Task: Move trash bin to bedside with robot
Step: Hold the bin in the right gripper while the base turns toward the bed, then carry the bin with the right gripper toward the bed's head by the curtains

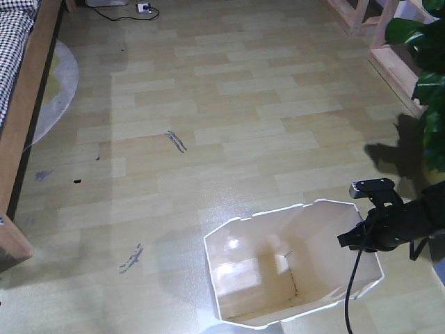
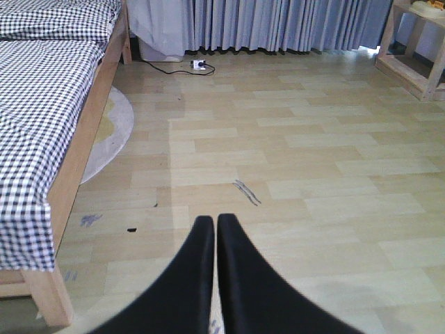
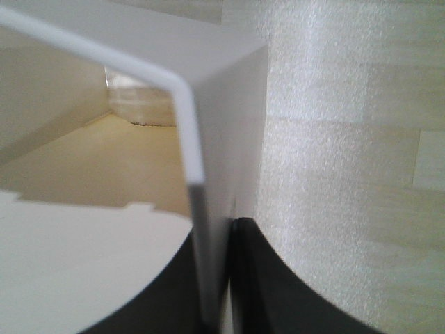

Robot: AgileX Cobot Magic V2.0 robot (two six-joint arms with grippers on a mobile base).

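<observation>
Because the right gripper pinches only the thin rim of the trash bin, held up off the floor well apart from the bed, carrying it could flex the wall and slip it free; the left gripper is closed, empty.

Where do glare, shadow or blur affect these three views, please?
Front view: glare whitens the floor beside the trash bin, and a dark shadow lies beside the plant. Right wrist view: the bin's rim and right end effector are blurred, too close. Left wrist view: evenly lit, left end effector soft-edged.
</observation>
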